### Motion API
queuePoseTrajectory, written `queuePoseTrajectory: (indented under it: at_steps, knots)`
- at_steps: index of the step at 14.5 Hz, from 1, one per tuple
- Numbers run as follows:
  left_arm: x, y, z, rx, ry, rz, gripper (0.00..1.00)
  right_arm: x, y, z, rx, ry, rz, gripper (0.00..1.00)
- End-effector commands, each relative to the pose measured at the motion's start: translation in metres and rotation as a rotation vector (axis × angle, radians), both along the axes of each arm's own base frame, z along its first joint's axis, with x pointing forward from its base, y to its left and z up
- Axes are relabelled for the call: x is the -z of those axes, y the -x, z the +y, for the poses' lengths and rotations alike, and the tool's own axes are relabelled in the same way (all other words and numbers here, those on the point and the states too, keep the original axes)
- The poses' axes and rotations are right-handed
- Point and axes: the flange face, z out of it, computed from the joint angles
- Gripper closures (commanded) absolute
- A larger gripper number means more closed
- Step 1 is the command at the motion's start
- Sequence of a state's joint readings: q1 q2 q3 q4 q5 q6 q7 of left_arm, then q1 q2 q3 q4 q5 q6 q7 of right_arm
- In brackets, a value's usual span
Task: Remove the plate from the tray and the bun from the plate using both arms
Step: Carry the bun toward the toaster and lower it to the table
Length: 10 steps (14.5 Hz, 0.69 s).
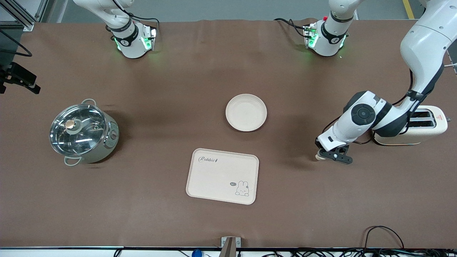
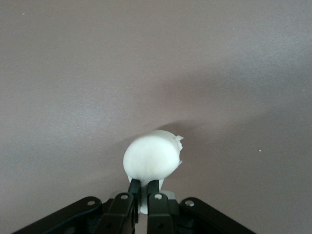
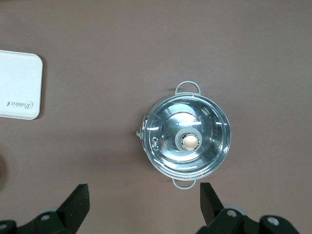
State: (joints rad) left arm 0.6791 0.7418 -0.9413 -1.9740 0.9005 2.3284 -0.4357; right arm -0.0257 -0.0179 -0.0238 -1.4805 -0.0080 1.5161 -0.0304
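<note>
The plate [image 1: 246, 112] lay alone at mid-bench, with bare brown bench [image 1: 178, 89] all round it; the tray [image 1: 222, 176] lay nearer the front camera. My left gripper [image 1: 325, 157] clenched the bun [image 2: 152, 159] beside the toaster [image 1: 425, 125]. My right gripper [image 3: 144, 202] waited, fingers spread, over the lidded pot [image 1: 83, 132].

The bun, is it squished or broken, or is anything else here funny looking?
A little. The bun has a small ragged flap at one edge in the left wrist view, pinched in the left gripper jaws over bare table near the toaster. The right gripper waits open above the pot. Plate and tray sit flat, nothing spilled.
</note>
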Motion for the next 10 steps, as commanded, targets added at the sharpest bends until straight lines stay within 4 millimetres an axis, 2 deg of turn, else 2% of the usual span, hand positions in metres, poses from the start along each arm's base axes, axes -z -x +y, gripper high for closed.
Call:
queuePoseTrajectory:
  at_steps: [1, 3, 6, 7, 8, 10]
  knots:
    - [0.013, -0.004, 0.007, -0.012, 0.021, 0.013, 1.00, -0.004, 0.004, 0.000, -0.002, 0.006, -0.008, 0.00]
    - [0.024, 0.001, 0.000, -0.007, 0.037, 0.037, 1.00, -0.004, 0.004, 0.000, 0.000, 0.006, -0.008, 0.00]
    - [0.024, 0.002, -0.001, -0.005, 0.036, 0.039, 0.99, -0.004, 0.004, 0.000, -0.002, 0.006, -0.008, 0.00]
    - [0.023, 0.001, -0.001, -0.005, 0.034, 0.036, 0.97, -0.004, 0.004, 0.000, 0.000, 0.006, -0.008, 0.00]
    - [0.024, 0.002, -0.001, -0.003, 0.034, 0.038, 0.87, -0.004, 0.004, 0.001, -0.002, 0.006, -0.008, 0.00]
    - [0.024, 0.003, 0.000, 0.002, 0.029, 0.035, 0.00, -0.004, 0.004, 0.000, 0.000, 0.006, -0.008, 0.00]
